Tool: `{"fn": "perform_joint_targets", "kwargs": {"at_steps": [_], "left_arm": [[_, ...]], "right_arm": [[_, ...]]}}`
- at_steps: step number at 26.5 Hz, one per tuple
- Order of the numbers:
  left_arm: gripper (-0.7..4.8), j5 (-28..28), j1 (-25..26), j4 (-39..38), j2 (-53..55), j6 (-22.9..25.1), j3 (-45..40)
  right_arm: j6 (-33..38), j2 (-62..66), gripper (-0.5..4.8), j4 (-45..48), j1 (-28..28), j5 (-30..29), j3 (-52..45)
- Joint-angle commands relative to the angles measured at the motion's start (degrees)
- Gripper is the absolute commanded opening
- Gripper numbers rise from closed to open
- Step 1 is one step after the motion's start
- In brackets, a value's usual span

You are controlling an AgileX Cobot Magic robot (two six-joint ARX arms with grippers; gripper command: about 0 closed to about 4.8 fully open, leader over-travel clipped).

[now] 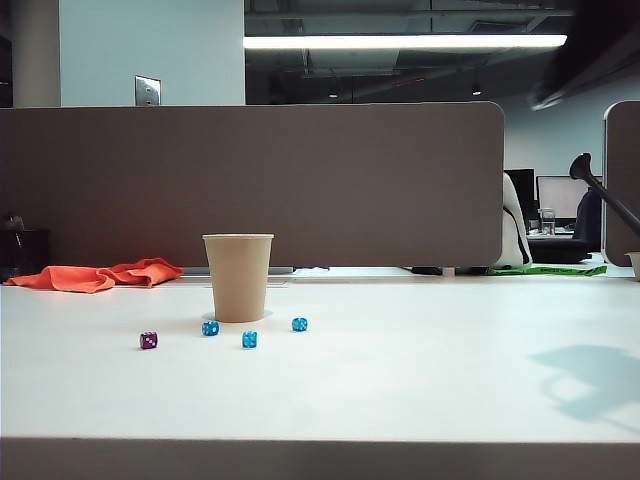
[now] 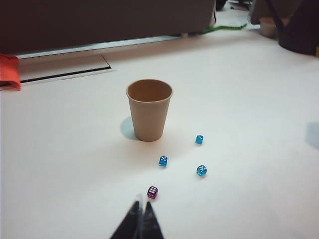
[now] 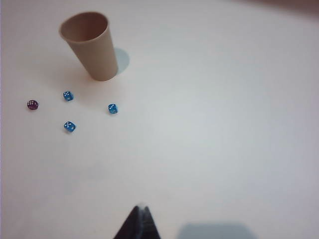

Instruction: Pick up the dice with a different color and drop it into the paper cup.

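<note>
Exterior view: the purple die (image 1: 148,340) lies on the white tabletop (image 1: 420,370), left of the upright cup (image 1: 238,277).

Left wrist view: the left end effector (image 2: 139,219) is closed, empty, hovering high above the table.

Right wrist view: the right end effector (image 3: 140,221) looks closed, empty, well apart from the cup (image 3: 91,45).

Left gripper (image 2: 141,219): fingertips only, body cut off by the frame edge. Right gripper (image 3: 141,221): likewise, tips only. Only the right arm appears in the exterior view. Dice pips visible in the wrist views. Orange cloth (image 2: 9,70): cropped at the picture's edge.
</note>
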Motion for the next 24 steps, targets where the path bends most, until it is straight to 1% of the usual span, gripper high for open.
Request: {"fn": "perform_joint_targets", "kwargs": {"at_steps": [1, 2, 3, 6, 9, 10, 11, 15, 16, 17, 20, 24], "left_arm": [[-0.06, 1.4, 0.0, 0.2, 3.3, 3.1, 1.8], [-0.06, 1.6, 0.0, 0.3, 4.6, 4.1, 2.3], [-0.06, 1.6, 0.0, 0.3, 6.6, 4.9, 3.0], [-0.06, 1.8, 0.0, 0.6, 9.5, 7.0, 3.6], [-0.06, 2.4, 0.0, 1.3, 12.2, 7.2, 3.7], [-0.06, 2.8, -0.1, 1.2, 13.4, 8.7, 3.7], [-0.06, 2.8, -0.9, 1.2, 14.8, 10.3, 3.7], [-0.06, 1.2, -4.1, 2.8, 17.2, 13.1, 3.7], [-0.06, 0.7, -6.1, 4.4, 18.6, 15.7, 3.7], [-0.06, 0.2, -7.0, 5.4, 19.4, 16.1, 3.7], [-0.06, -2.8, -9.4, 8.0, 22.0, 16.0, 3.7], [-0.06, -2.3, -9.7, 9.9, 25.5, 16.0, 3.7]], "right_arm": [[-0.2, 2.7, -0.05, 2.1, 4.3, 4.0, 1.6], [-0.2, 3.5, -0.05, 2.5, 5.4, 4.6, 1.9], [-0.2, 5.1, -0.05, 4.2, 8.0, 5.3, 2.2], [-0.2, 6.7, -0.05, 6.2, 11.1, 7.2, 2.2], [-0.2, 7.6, -0.05, 7.6, 13.5, 10.7, 2.2], [-0.2, 8.1, -0.05, 8.4, 14.4, 11.5, 2.2], [-0.1, 8.3, -0.05, 9.0, 14.8, 11.4, 2.2], [1.0, 9.0, -0.05, 11.2, 15.5, 11.4, 2.2], [3.1, 9.7, -0.05, 13.0, 15.7, 11.4, 2.2], [4.1, 10.2, -0.05, 14.0, 15.9, 11.4, 2.2], [4.2, 11.5, -0.05, 16.3, 16.8, 11.5, 2.2], [4.2, 12.5, -0.05, 17.9, 17.1, 11.4, 2.2]]}}
